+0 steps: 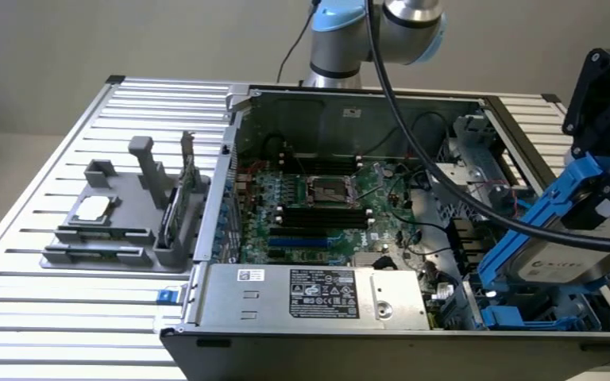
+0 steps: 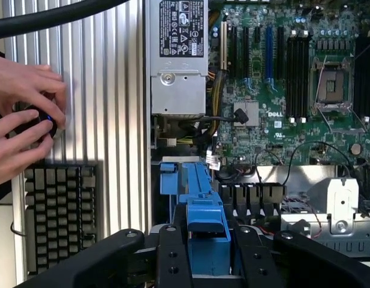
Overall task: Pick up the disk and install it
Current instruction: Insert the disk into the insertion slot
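Note:
The disk (image 1: 559,258), a silver-grey drive in a blue carrier, hangs tilted over the front corner of the open computer case (image 1: 236,159) at the exterior view's right. My gripper (image 1: 600,194) is shut on its upper end. In the wrist view the blue carrier of the disk (image 2: 205,231) stands between my black fingers (image 2: 173,258), and my gripper (image 2: 207,255) clamps it from both sides. Below the disk lies a drive bay with blue plastic parts (image 1: 517,317).
A labelled power-supply box (image 1: 316,294) sits at the case's front, with the green motherboard (image 1: 316,206) behind it. A grey fixture (image 1: 104,222) rests on the slatted table at the exterior view's left. A person's hands (image 2: 23,120) hold a black knob beside a keyboard (image 2: 59,210).

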Motion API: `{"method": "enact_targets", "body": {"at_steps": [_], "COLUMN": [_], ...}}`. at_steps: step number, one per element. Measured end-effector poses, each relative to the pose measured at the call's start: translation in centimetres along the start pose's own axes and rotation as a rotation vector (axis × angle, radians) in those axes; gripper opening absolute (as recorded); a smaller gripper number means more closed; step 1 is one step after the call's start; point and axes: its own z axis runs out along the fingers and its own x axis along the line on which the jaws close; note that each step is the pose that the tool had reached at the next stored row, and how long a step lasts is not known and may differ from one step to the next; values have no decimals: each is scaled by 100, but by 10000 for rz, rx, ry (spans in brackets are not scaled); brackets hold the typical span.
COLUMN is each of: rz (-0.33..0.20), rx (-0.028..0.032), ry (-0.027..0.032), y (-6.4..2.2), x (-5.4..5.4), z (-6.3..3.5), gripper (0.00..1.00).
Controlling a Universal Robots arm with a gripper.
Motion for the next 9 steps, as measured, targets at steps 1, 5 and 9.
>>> {"method": "enact_targets", "body": {"at_steps": [1, 5, 9], "rz": [-4, -27, -29], "rx": [13, 74, 81], "ry": [-1, 2, 4], "y": [-1, -12, -15], "x": [-5, -16, -16], "z": [16, 79, 142], "gripper": [33, 33, 33]}}
